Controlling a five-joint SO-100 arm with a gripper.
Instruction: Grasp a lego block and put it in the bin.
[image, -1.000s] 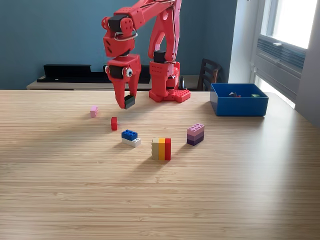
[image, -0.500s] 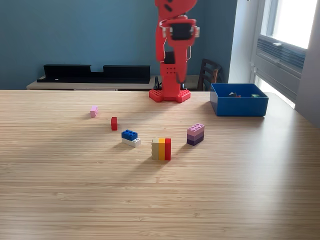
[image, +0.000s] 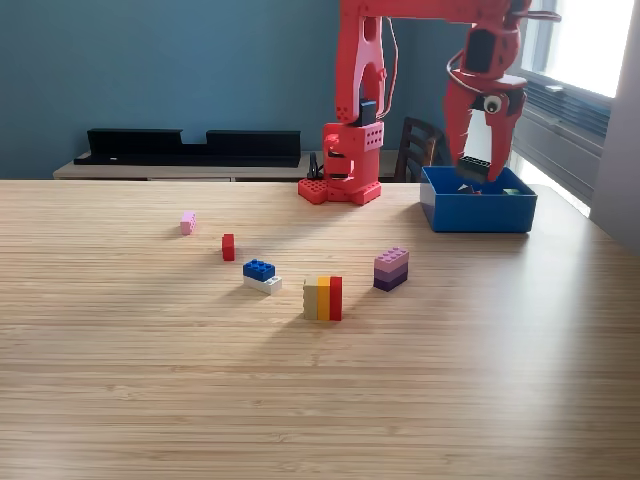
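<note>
Blue bin (image: 478, 213) sits at the far end of the counter (image: 300, 400) on the exterior view's right. My claw (image: 474, 170) hangs just above it, pinching a dark block (image: 473, 169). Other blocks lie mid-counter, well apart.

The red plastic arm's end effector (image: 475, 172) hangs over the shallow rectangular blue plastic bin (image: 478, 212) at the far right of the light wooden tabletop (image: 320, 400), gripping a small dark block (image: 472, 169). On the tabletop lie a small pink block (image: 187, 223) far left, a small red block (image: 228, 247), a blue-on-white block pair (image: 261, 276), a tan-orange-red block stack (image: 322, 298) nearest, and a purple layered stack (image: 391, 268).
</note>
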